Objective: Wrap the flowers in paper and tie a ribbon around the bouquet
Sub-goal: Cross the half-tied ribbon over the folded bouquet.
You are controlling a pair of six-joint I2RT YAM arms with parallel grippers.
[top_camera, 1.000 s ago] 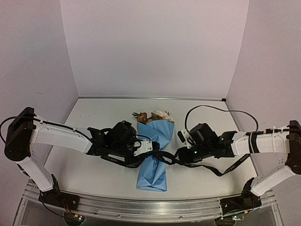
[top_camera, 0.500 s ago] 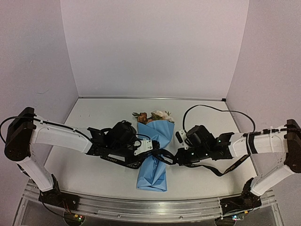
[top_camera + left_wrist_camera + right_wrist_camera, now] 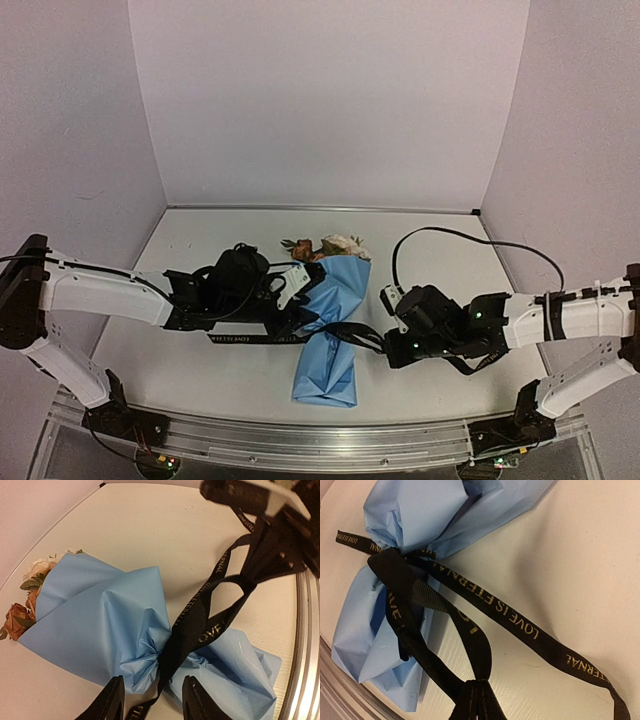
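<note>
The bouquet (image 3: 325,375) lies on the surface (image 3: 200,250) with its narrow end toward the arm bases. The flowers (image 3: 330,246), cream and orange-red, show from its wide far end. The light blue paper (image 3: 100,625) is gathered into a pinched waist about halfway along the bouquet.

The black ribbon (image 3: 505,611), lettered "LOVE IS ETERNAL", circles that waist and bunches into a dark knot on the bouquet's right side. One tail lies flat on the surface to the bouquet's left. Another lettered strand trails away to the bouquet's right.

The right hand (image 3: 475,700) sits just right of the bouquet, level with the waist. It is clenched on two ribbon strands that run out from the knot and meet between its fingertips.

The left hand (image 3: 152,700) is just beside the bouquet's left edge, nearer the wide end. It is released: its fingers stand apart, and a ribbon strand passes through the gap without being pinched.
</note>
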